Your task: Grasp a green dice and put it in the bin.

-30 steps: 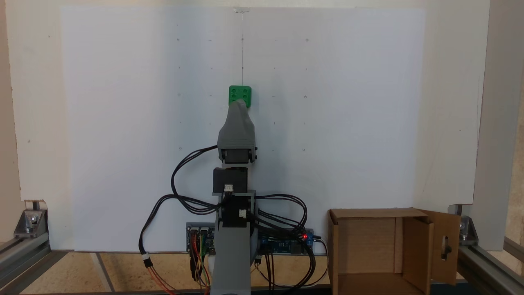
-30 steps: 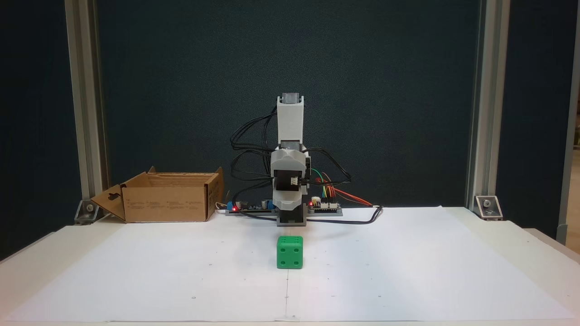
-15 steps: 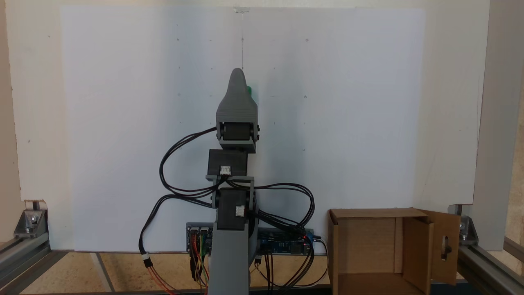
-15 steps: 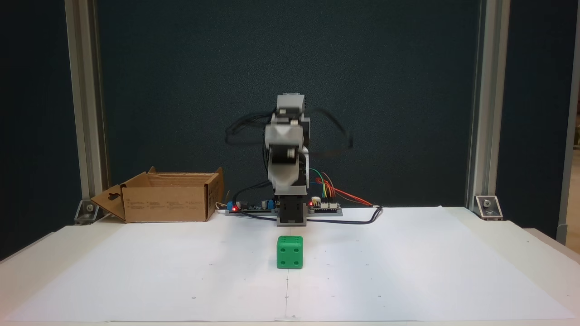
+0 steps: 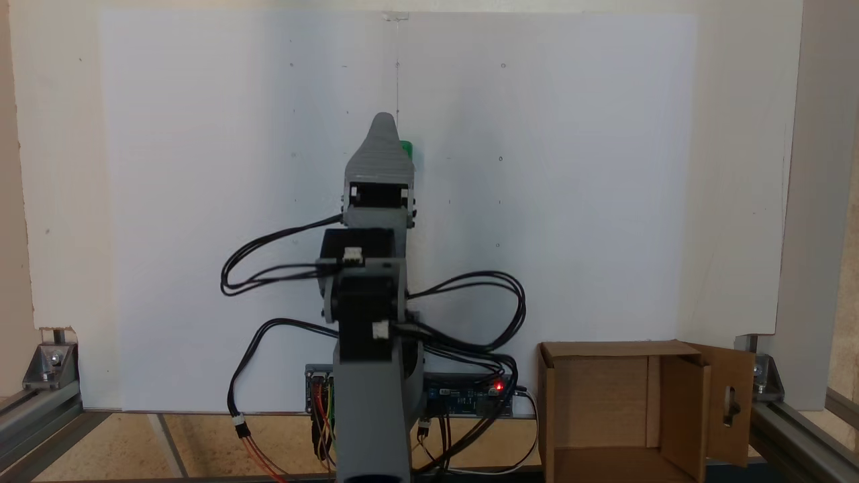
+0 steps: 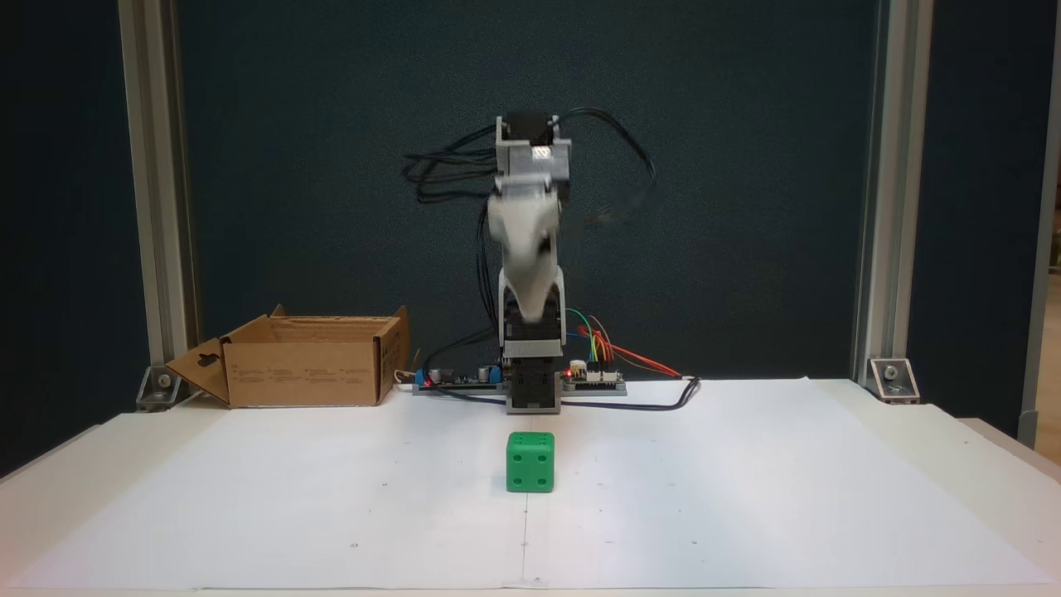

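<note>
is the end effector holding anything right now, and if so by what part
Nothing is held. The green dice sits alone on the white paper, while the end effector hangs above and behind it, apart from it.

One view overhead behind, one frontal, sharing table (image 6: 746, 497).

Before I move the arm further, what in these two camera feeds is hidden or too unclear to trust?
- Green dice: in a fixed view from behind the arm, the hand's grey shell covers all but a green sliver.
- Hand: motion-blurred in a fixed view from the front; from behind the jaws are not visible. Open or shut cannot be told.
- Bin: its lower part is cut off by the bottom edge; from the front its inside is hidden by its walls.
</note>
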You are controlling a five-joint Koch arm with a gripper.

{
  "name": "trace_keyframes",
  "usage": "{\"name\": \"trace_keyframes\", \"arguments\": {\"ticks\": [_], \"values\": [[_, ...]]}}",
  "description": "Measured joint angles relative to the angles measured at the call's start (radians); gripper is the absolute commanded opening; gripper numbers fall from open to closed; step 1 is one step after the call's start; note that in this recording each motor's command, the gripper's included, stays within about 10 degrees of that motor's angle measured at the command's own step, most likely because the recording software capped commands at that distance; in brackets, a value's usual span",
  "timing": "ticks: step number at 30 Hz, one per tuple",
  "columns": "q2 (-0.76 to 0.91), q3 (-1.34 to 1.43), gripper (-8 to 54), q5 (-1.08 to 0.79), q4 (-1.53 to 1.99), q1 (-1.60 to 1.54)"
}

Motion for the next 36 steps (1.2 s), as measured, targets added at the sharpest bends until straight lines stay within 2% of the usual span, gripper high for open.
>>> {"name": "trace_keyframes", "arguments": {"ticks": [6, 26, 36], "values": [[-0.130, -0.040, 42.7, 0.014, 0.255, 0.000], [-0.302, -0.086, 43.2, 0.029, 0.222, -0.008], [-0.334, -0.086, 43.9, 0.029, 0.221, 0.021]]}}
